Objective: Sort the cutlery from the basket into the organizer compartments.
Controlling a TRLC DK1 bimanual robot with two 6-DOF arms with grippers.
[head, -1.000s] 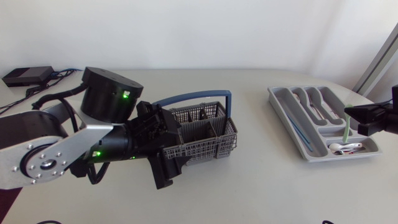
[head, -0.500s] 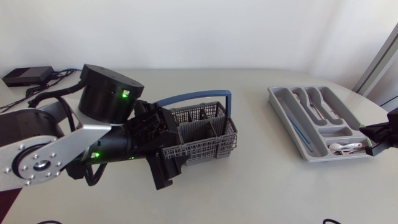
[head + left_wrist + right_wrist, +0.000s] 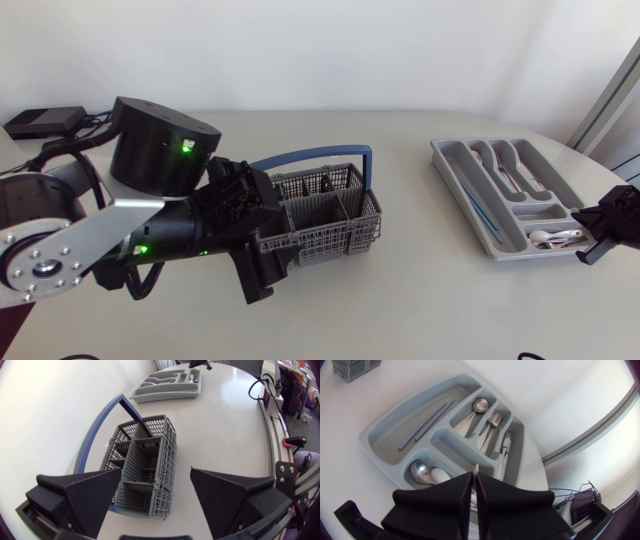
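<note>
black right hand has come down, seemingly closed.

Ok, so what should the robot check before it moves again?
1. Jaws of the left gripper open: ok.
2. The basket upright, ahead between those jaws: ok.
3. Cutlery inside the basket: none.
4. Jaws of the right gripper shut on a thin pale piece: ok.
5. Room in the long compartment of the organizer: ok.
</note>
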